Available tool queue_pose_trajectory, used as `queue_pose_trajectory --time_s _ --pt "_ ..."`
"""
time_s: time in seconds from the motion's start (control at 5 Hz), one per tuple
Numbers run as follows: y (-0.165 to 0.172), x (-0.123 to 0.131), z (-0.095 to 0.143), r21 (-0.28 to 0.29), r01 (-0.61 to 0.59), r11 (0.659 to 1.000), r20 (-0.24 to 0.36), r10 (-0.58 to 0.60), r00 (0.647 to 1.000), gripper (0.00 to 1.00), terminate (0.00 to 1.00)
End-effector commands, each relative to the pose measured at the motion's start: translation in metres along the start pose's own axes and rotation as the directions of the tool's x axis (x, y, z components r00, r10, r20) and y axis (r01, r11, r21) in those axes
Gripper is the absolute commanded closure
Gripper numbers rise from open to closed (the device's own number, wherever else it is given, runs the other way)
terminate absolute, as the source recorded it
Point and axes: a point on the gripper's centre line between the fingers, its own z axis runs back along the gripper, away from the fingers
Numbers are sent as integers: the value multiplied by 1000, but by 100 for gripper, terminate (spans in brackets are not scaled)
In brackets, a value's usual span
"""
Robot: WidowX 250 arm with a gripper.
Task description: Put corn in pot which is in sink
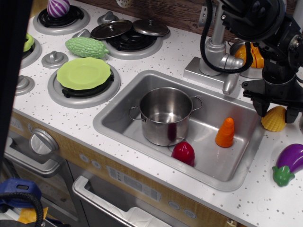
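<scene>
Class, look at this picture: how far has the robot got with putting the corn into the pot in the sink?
Done: the pot stands in the sink, empty inside. In hand: the gripper is open, a finger on each side of the corn, which sits on the counter right of the sink. Left: closing on the corn, lifting it, carrying it to the pot and letting go.

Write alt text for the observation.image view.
A black gripper hangs open over yellow corn on the counter right of the sink. An empty steel pot, an orange carrot and a red toy sit in the sink.
</scene>
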Motion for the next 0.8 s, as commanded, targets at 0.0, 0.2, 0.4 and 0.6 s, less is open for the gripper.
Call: queue_pose_trajectory --time_s 0.0,0.2,0.4,0.6 --pt "1 10 10 -7 -7 1000 41 7 999 0 0" --pt "6 18 27 -12 -3 1000 -1 3 1000 100 0" --pt "4 25 46 30 9 1000 -38 -8 999 100 0" --pt "0 28 58 70 13 997 -58 -9 998 100 0"
